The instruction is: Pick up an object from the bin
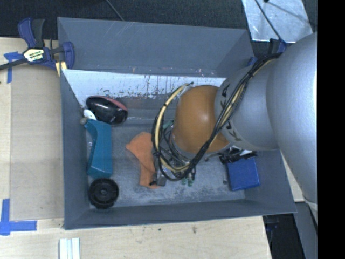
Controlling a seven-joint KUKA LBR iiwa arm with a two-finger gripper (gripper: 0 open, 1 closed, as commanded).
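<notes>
Orange and crumpled, a cloth (141, 147) lies mid-floor in the grey bin (151, 42). My pincer (157, 180) is down at its lower right edge and seems to touch it. My own cables crowd the tip, so I cannot tell how wide it stands. A blue box (242, 174) lies near, on the view's right.

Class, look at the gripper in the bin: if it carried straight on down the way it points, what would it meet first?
Most likely the crumpled orange piece in the middle of the bin: the gripper points down at its lower end. Depth is unclear; it may already touch it.
</notes>
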